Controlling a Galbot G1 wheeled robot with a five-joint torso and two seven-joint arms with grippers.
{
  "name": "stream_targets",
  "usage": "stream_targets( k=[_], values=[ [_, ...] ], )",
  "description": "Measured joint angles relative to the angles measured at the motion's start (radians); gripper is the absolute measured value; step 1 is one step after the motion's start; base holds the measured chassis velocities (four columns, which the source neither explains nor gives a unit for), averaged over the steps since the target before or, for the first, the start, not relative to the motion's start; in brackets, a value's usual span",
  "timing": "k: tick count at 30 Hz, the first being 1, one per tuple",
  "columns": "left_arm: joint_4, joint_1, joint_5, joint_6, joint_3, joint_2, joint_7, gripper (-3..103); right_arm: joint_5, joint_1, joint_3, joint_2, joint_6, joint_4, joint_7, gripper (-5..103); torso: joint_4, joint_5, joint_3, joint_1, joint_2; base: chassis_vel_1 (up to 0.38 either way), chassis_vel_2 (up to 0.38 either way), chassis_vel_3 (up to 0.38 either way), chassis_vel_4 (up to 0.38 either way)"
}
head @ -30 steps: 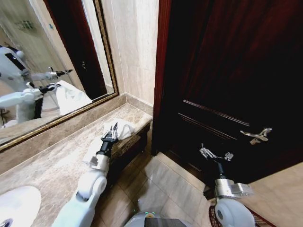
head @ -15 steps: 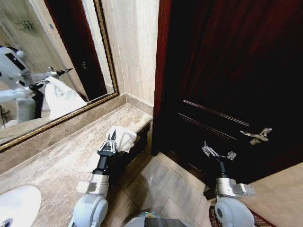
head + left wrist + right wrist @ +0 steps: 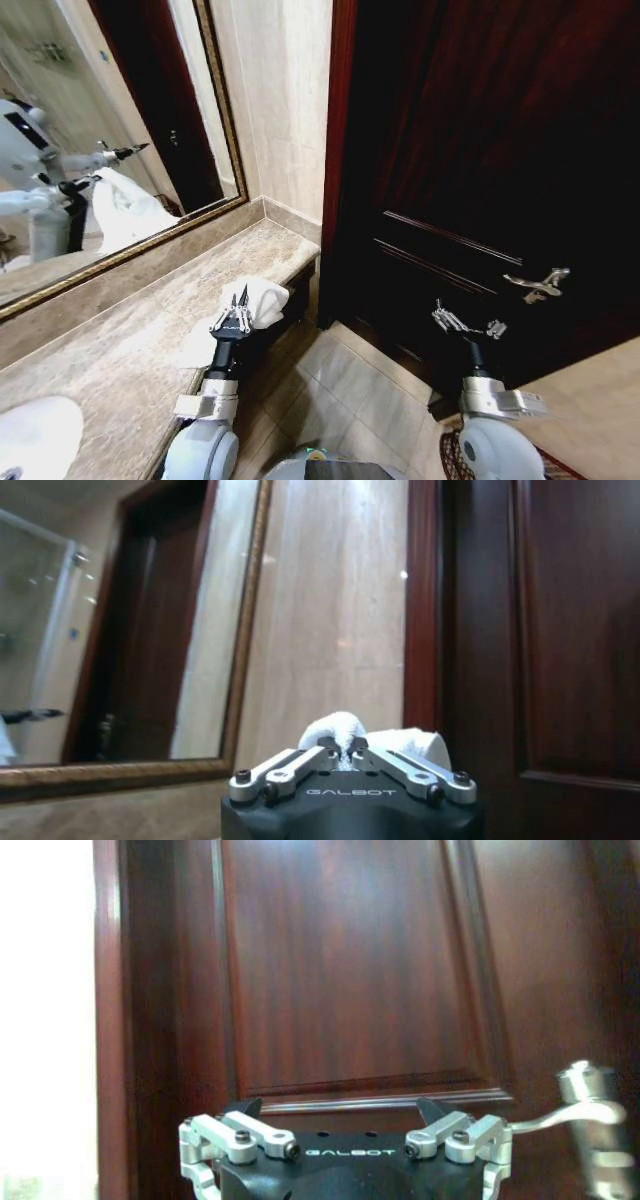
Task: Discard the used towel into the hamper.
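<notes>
My left gripper point(image 3: 241, 297) is shut on the white towel point(image 3: 264, 299), held just above the front edge of the marble counter point(image 3: 120, 350). In the left wrist view the towel point(image 3: 405, 740) bunches up past the shut left gripper point(image 3: 345, 745). My right gripper point(image 3: 463, 322) hangs open in front of the dark door, with nothing between its fingers; the right wrist view shows the right gripper point(image 3: 338, 1110) the same way. A curved reddish-brown woven edge point(image 3: 444, 458) beside the right arm looks like the hamper's rim, mostly hidden.
A dark wooden door point(image 3: 480, 150) with a silver lever handle point(image 3: 535, 284) faces me. A framed mirror point(image 3: 110, 150) runs along the wall over the counter. A white basin point(image 3: 35, 435) is at the near left. Tiled floor point(image 3: 350, 400) lies between counter and door.
My left gripper has lifted the towel off the counter and drawn back towards me. The right arm has barely moved, and the view has shifted slightly.
</notes>
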Motion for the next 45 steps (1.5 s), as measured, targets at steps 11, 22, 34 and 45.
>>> stream_targets(
  k=[11,22,34,45],
  values=[
    [0.051,-0.014,-0.083,0.044,0.035,0.043,0.024,2,-0.060,-0.029,0.030,0.047,0.000,0.020,0.086,100,-0.0001,-0.0001,0.000,0.000,0.000,-0.062,-0.064,-0.066,-0.071],
    [0.066,-0.036,-0.114,0.049,0.036,0.086,0.040,2,-0.096,-0.060,0.045,0.094,0.003,0.068,0.123,100,-0.0001,0.0000,0.000,0.000,0.000,-0.112,-0.110,-0.118,-0.127],
    [0.066,-0.041,-0.121,0.048,0.034,0.102,0.047,2,-0.092,-0.069,0.035,0.103,0.015,0.081,0.120,100,0.0000,-0.0001,0.000,0.000,0.000,-0.136,-0.128,-0.127,-0.122],
    [0.075,-0.042,-0.124,0.047,0.031,0.128,0.052,2,-0.080,-0.072,0.037,0.105,0.029,0.071,0.119,100,-0.0001,0.0000,0.000,0.000,0.000,-0.124,-0.119,-0.124,-0.135]
  ],
)
